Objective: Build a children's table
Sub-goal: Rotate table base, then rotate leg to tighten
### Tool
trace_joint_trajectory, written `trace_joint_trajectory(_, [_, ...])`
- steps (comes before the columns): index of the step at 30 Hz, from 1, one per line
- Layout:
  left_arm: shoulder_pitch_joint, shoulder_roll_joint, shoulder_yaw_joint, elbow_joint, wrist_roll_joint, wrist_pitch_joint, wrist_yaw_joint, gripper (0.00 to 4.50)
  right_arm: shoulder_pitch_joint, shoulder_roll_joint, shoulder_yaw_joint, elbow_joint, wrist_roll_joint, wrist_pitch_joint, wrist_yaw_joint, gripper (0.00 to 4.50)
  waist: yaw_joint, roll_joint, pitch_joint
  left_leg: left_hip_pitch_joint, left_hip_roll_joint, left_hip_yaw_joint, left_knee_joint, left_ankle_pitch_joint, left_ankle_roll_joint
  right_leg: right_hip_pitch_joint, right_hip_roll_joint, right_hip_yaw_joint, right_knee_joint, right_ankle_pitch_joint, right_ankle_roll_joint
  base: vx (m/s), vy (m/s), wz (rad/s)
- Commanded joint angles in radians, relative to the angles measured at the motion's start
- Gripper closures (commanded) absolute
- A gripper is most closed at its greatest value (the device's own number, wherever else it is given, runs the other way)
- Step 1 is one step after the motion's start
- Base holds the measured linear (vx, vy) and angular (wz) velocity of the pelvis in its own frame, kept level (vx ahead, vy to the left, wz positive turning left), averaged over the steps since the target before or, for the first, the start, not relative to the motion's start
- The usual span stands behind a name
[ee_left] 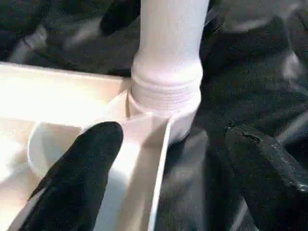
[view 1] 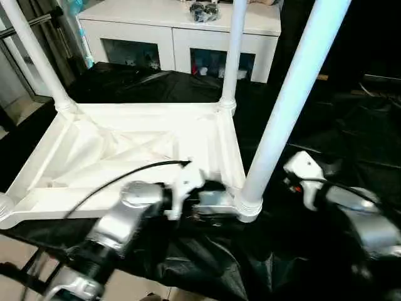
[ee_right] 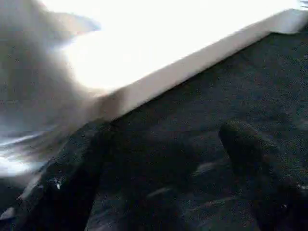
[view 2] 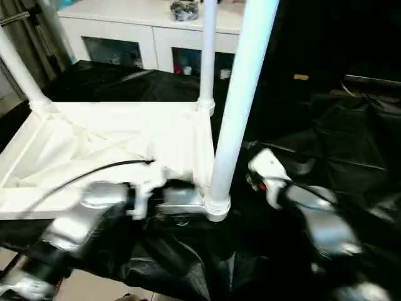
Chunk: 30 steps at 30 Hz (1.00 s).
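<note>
— Left eye?
— Upturned white tabletop point(view 1: 125, 157) lying ribbed side up on black sheeting point(view 1: 207, 263). Three legs standing in corner sockets: near leg point(view 1: 282, 106) at the near right corner, far right leg point(view 1: 232, 56), far left leg point(view 1: 34, 53). Near left socket point(view 1: 5, 205) holding nothing visible. Left tool point(view 1: 210, 194) up against the tabletop's near rim, just beside the near leg's base. Right tool point(view 1: 301, 172) off to the right of that leg, over the sheeting. White cabinet point(view 1: 182, 31) with glass doors behind.

— Right eye?
— Same layout, slightly shifted. Dark object point(view 2: 185, 9) on top of the cabinet, too blurred to identify.

— Left wrist?
— Black fingers point(ee_left: 82, 168) spread wide, straddling the tabletop's rim: one over the inside near the socket, the other over the sheeting outside. Threaded collar point(ee_left: 166, 89) of the near leg seated in the corner socket straight ahead. Nothing pinched.

— Right wrist?
— Fingers point(ee_right: 255, 159) spread apart, empty, over the sheeting. Tabletop edge point(ee_right: 192, 62) beyond, not touched. Pale blur on one side, cannot tell what.
</note>
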Motion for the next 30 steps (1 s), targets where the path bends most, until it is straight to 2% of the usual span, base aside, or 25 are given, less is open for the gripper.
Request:
trace_joint_trajectory(1, [-0.022, 0.009, -0.019, 0.018, 0.029, 0.007, -0.007, 0.76, 0.014, -0.034, 0.003, -0.079, 0.044, 0.039, 0.071, 0.46, 0.004, -0.005, -0.061, 0.014, 0.016, -0.009, -0.072, -0.330, 0.040, 0.043, -0.027, 0.025, -0.085, -0.313, -0.191, 0.000, 0.000, 0.00])
trace_joint_trajectory(3, [-0.035, 0.024, -0.032, 0.041, 0.058, 0.005, -0.013, 0.83, 0.045, -0.088, -0.002, -0.156, 0.085, 0.091, 0.131, 0.46, 0.006, -0.006, -0.059, 0.014, 0.015, -0.010, -0.073, -0.339, 0.037, 0.041, -0.029, 0.026, -0.092, -0.352, -0.172, 0.000, 0.000, 0.00])
trace_joint_trajectory(4, [-0.040, 0.028, -0.038, 0.050, 0.065, 0.002, -0.020, 1.06, 0.060, -0.113, -0.003, -0.186, 0.102, 0.108, 0.159, 0.46, 0.007, -0.002, -0.061, 0.013, 0.015, -0.013, -0.072, -0.338, 0.034, 0.043, -0.031, 0.025, -0.088, -0.356, -0.173, 0.000, 0.000, 0.00])
trace_joint_trajectory(5, [-0.055, 0.029, -0.045, 0.077, 0.072, -0.004, -0.033, 1.06, 0.090, -0.163, -0.005, -0.244, 0.130, 0.141, 0.211, 0.46, 0.009, -0.007, -0.060, 0.012, 0.015, -0.012, -0.073, -0.341, 0.036, 0.044, -0.031, 0.025, -0.094, -0.377, -0.162, 0.000, 0.000, 0.00])
trace_joint_trajectory(6, [-0.055, 0.029, -0.045, 0.077, 0.072, -0.004, -0.033, 1.18, 0.090, -0.163, -0.005, -0.244, 0.130, 0.141, 0.211, 0.46, 0.010, -0.004, -0.060, 0.014, 0.015, -0.012, -0.071, -0.345, 0.037, 0.040, -0.031, 0.026, -0.095, -0.387, -0.162, 0.000, 0.000, 0.00])
trace_joint_trajectory(8, [-0.072, 0.020, -0.044, 0.104, 0.069, -0.007, -0.031, 1.33, 0.104, -0.182, -0.014, -0.276, 0.145, 0.173, 0.225, 0.46, 0.009, -0.004, -0.059, 0.009, 0.012, -0.014, -0.073, -0.338, 0.033, 0.042, -0.033, 0.024, -0.097, -0.413, -0.153, 0.000, 0.000, 0.00])
trace_joint_trajectory(10, [-0.088, 0.012, -0.042, 0.127, 0.069, -0.009, -0.030, 1.54, 0.114, -0.192, -0.019, -0.297, 0.157, 0.197, 0.231, 0.46, 0.010, -0.004, -0.060, 0.013, 0.011, -0.013, -0.070, -0.346, 0.031, 0.036, -0.033, 0.023, -0.102, -0.446, -0.145, 0.000, 0.000, 0.00])
trace_joint_trajectory(11, [-0.096, 0.011, -0.044, 0.140, 0.074, -0.011, -0.030, 1.61, 0.120, -0.199, -0.019, -0.308, 0.160, 0.205, 0.234, 0.46, 0.008, -0.004, -0.060, 0.011, 0.011, -0.015, -0.071, -0.345, 0.029, 0.037, -0.033, 0.022, -0.103, -0.455, -0.143, 0.000, 0.000, 0.00])
trace_joint_trajectory(13, [-0.119, 0.012, -0.047, 0.173, 0.085, -0.017, -0.044, 1.74, 0.133, -0.210, -0.018, -0.334, 0.169, 0.225, 0.234, 0.46, 0.008, -0.003, -0.059, 0.014, 0.010, -0.014, -0.071, -0.354, 0.027, 0.033, -0.032, 0.021, -0.108, -0.479, -0.131, 0.000, 0.000, 0.00])
trace_joint_trajectory(14, [-0.128, 0.014, -0.048, 0.185, 0.090, -0.018, -0.052, 1.82, 0.139, -0.215, -0.019, -0.347, 0.177, 0.238, 0.234, 0.46, 0.009, 0.001, -0.061, 0.015, 0.012, -0.016, -0.072, -0.356, 0.024, 0.033, -0.033, 0.022, -0.106, -0.476, -0.131, 0.000, 0.000, 0.00])
trace_joint_trajectory(18, [-0.145, 0.023, -0.052, 0.206, 0.090, -0.001, -0.082, 2.28, 0.150, -0.224, -0.022, -0.370, 0.187, 0.256, 0.234, 0.46, 0.011, 0.000, -0.063, 0.011, 0.013, -0.017, -0.073, -0.344, 0.025, 0.036, -0.034, 0.021, -0.102, -0.441, -0.140, 0.000, 0.000, 0.00])
trace_joint_trajectory(22, [-0.150, 0.027, -0.050, 0.217, 0.090, 0.006, -0.086, 2.51, 0.155, -0.226, -0.025, -0.374, 0.186, 0.258, 0.233, 0.46, 0.011, 0.001, -0.064, 0.010, 0.013, -0.016, -0.072, -0.339, 0.026, 0.037, -0.035, 0.022, -0.099, -0.411, -0.159, 0.000, 0.000, 0.00])
trace_joint_trajectory(23, [-0.152, 0.025, -0.049, 0.220, 0.090, 0.011, -0.085, 2.63, 0.156, -0.226, -0.026, -0.373, 0.184, 0.255, 0.232, 0.46, 0.011, -0.001, -0.063, 0.010, 0.014, -0.016, -0.072, -0.338, 0.027, 0.037, -0.035, 0.022, -0.099, -0.410, -0.160, 0.000, 0.000, 0.00])
trace_joint_trajectory(30, [-0.153, 0.026, -0.067, 0.233, 0.121, 0.022, -0.100, 3.09, 0.148, -0.223, -0.018, -0.369, 0.179, 0.264, 0.216, 0.46, 0.014, -0.004, -0.060, 0.013, 0.013, -0.016, -0.073, -0.348, 0.025, 0.032, -0.037, 0.022, -0.106, -0.479, -0.136, 0.000, 0.000, 0.00])
